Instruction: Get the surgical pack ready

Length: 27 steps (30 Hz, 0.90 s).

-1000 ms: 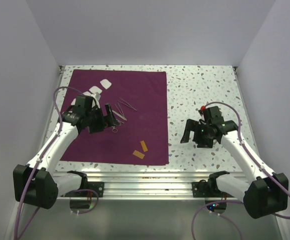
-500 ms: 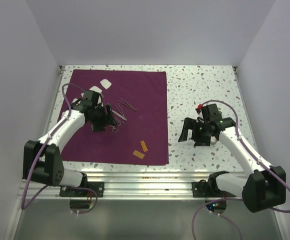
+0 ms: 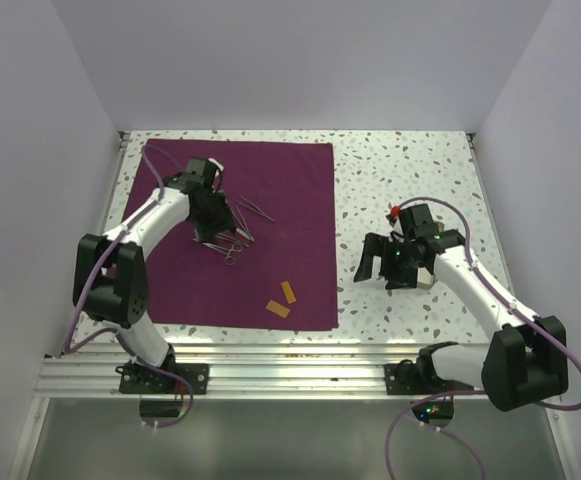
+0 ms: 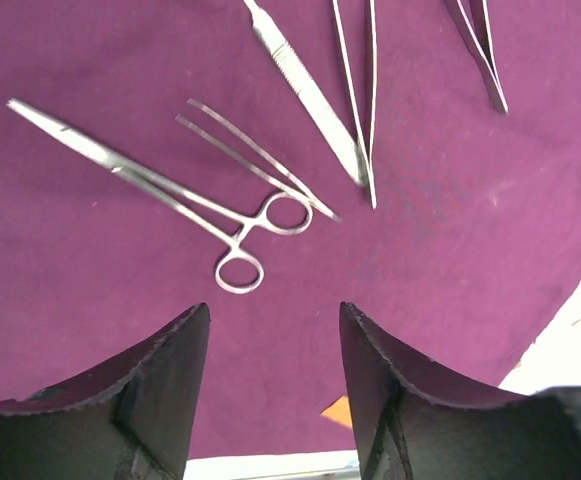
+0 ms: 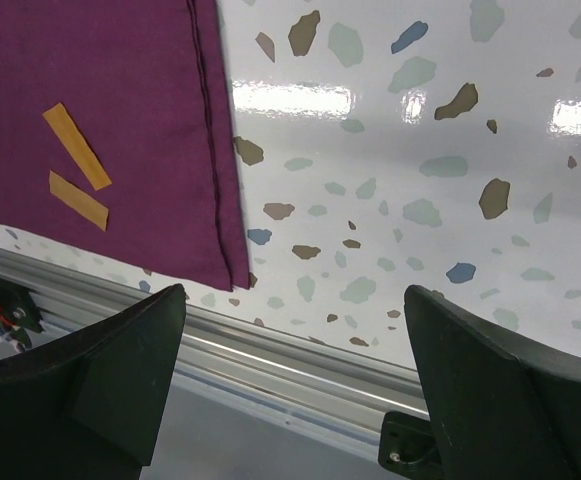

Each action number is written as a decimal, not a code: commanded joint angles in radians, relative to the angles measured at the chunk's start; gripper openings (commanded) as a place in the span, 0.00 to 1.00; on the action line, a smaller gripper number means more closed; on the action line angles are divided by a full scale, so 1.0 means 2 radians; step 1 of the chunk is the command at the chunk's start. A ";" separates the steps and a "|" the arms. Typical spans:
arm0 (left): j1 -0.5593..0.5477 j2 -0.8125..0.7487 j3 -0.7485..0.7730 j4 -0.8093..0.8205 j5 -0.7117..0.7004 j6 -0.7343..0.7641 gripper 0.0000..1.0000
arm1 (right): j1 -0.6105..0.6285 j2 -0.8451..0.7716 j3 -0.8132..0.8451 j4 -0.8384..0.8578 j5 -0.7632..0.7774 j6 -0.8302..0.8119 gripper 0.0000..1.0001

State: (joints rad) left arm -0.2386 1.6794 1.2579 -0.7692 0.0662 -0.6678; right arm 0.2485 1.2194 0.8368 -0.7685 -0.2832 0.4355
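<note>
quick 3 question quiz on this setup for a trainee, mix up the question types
1. True or false: the two orange strips lie on the bare table.
2. Which hand hovers over the ring-handled forceps? A) left hand B) right hand C) neither
3. What does the right hand hold?
Key: 1 false, they lie on the surgical pack; 2 A; 3 nothing, it is open above the table.
</note>
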 commanded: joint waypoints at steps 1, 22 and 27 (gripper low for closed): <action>-0.019 0.034 0.037 -0.012 -0.030 -0.041 0.57 | 0.002 0.005 0.019 0.013 -0.014 -0.010 0.94; -0.061 0.235 0.258 -0.103 -0.152 -0.134 0.45 | 0.002 -0.001 -0.004 0.008 -0.008 -0.012 0.95; -0.061 0.246 0.259 -0.102 -0.157 -0.132 0.44 | 0.002 -0.004 -0.006 0.006 -0.006 -0.012 0.95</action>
State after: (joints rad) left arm -0.3611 2.1605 1.7424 -0.9466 -0.2092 -0.9073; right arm 0.2485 1.2362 0.8288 -0.7547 -0.2859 0.4255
